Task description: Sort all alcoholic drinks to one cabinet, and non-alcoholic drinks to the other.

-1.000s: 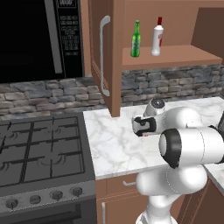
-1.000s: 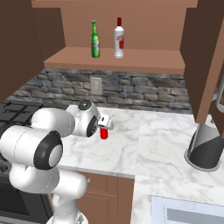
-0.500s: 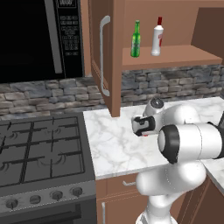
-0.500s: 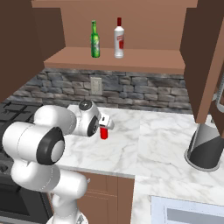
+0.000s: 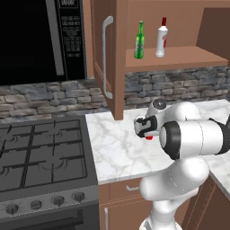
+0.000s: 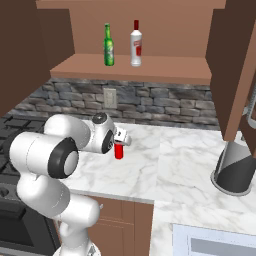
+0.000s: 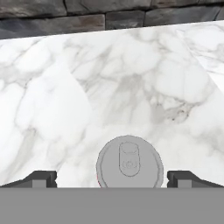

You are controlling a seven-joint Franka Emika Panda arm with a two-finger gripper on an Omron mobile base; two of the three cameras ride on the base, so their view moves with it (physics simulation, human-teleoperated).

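End effector [image 7: 112, 179] hangs over the marble tabletop [image 7: 131, 78], fingers [image 7: 41, 178] spread wide apart, one at each side of the red can [image 7: 129, 162]. Can sits directly below, centred between the two tips, with a gap on either side; no contact visible, nothing held. Can: short, plain red body, grey lid with pull tab, upright on the tabletop [image 6: 165, 160]. From the right base view the can [image 6: 118, 151] stands just under the hand. Up on the open cabinet shelf [image 6: 150, 72]: green bottle [image 6: 108, 46] and white bottle [image 6: 135, 44] with red cap, upright, side by side, near each other.
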